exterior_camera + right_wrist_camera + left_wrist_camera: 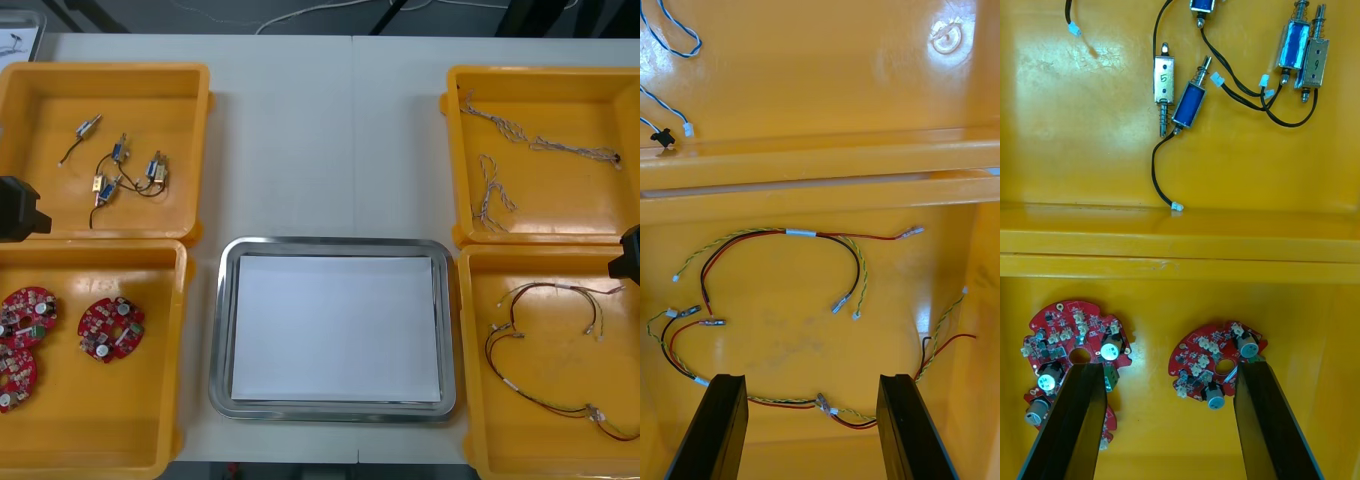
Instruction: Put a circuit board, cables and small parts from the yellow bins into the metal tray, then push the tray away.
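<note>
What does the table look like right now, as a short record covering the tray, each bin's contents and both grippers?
metal tray: between the bins, white inside, nothing in it
left far bin: small metal parts
left near bin: three round red circuit boards
right far bin: twisted blue and white cables
right near bin: red and yellow cables
left gripper: open, above the circuit boards
right gripper: open, above the red and yellow cables
</note>
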`<state>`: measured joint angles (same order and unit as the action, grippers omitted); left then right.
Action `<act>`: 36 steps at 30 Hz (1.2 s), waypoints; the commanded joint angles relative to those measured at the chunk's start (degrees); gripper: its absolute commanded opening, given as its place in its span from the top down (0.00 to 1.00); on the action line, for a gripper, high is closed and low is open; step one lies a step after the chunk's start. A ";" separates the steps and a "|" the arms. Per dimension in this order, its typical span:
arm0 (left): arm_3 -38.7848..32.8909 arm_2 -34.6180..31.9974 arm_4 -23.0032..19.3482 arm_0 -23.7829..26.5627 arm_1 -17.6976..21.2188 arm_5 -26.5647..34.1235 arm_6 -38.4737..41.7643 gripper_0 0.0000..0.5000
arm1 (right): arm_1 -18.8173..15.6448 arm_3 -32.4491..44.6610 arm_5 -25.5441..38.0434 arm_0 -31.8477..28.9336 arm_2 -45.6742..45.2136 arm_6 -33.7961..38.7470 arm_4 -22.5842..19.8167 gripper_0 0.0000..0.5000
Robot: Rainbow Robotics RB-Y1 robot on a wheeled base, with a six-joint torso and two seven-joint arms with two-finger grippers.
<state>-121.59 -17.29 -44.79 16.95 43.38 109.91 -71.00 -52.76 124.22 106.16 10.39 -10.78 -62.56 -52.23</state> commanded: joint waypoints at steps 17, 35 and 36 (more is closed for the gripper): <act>0.74 0.50 -2.49 -2.18 1.53 0.09 10.27 0.00 | -0.59 2.43 -0.34 -5.90 -0.12 -1.69 -0.33 0.00; -4.27 -8.20 -7.42 -20.29 5.48 -5.32 2.36 0.00 | -0.59 8.94 -6.05 -18.12 -0.82 -10.39 2.30 0.00; -4.27 -8.55 -7.59 -20.81 5.48 -5.68 2.27 0.00 | -0.59 8.94 -6.23 -18.47 -0.82 -11.45 2.48 0.00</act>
<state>-124.05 -22.74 -52.47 0.27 46.10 106.24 -63.20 -52.38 131.41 100.91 -5.52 -10.70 -68.00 -50.62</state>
